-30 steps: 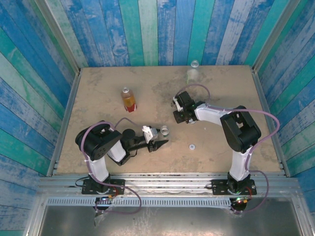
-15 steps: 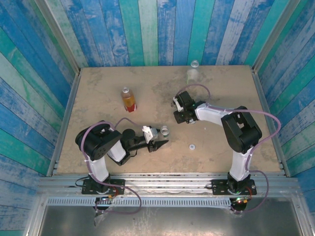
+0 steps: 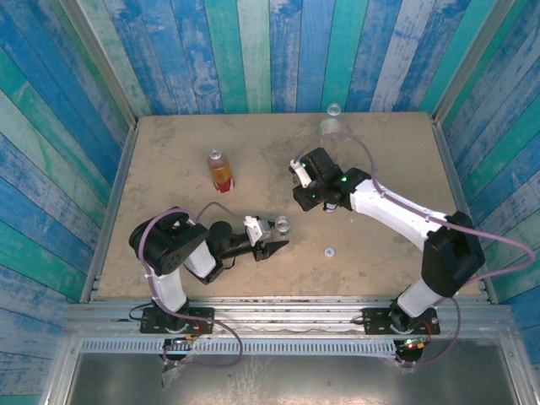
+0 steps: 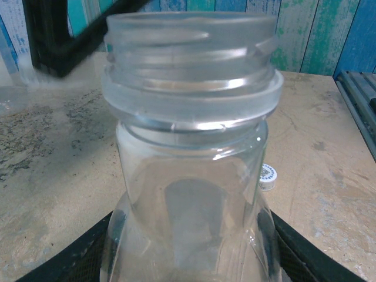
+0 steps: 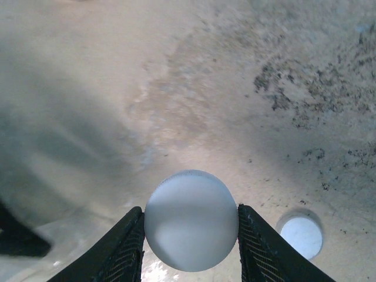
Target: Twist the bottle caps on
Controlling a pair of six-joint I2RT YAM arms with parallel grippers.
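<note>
Closest to the near edge of the worktop (image 3: 396,261), my left gripper (image 3: 272,236) was clamped on the short clear bottle (image 3: 281,224), roughly midway along that edge. Through the left wrist camera I saw its black fingers (image 4: 70,261) hugging both sides of the bottle's lower body, while the bottle's threaded neck (image 4: 191,59) stood open. I could not tell from either view whether its base touched the worktop.

Just to the right of that bottle, a loose cap (image 3: 328,251) lay flat on the worktop, apart from both grippers. The left wrist camera showed it as a small white disc (image 4: 267,176) behind the bottle's right shoulder.

Further in, near the middle of the worktop, my right gripper (image 3: 307,198) pointed downward. Its wrist camera showed the two fingers (image 5: 126,247) pinching a round white cap (image 5: 191,220) between them, held above the surface. Below it and off to one side, another white cap (image 5: 301,234) lay on the worktop.

Beyond that, left of centre, the orange bottle (image 3: 221,169) with the red band stood upright, well apart from both arms.

Farthest away, the taller clear bottle (image 3: 331,121) stood at the far edge, right of centre, close to the striped blue wall (image 3: 270,51).
</note>
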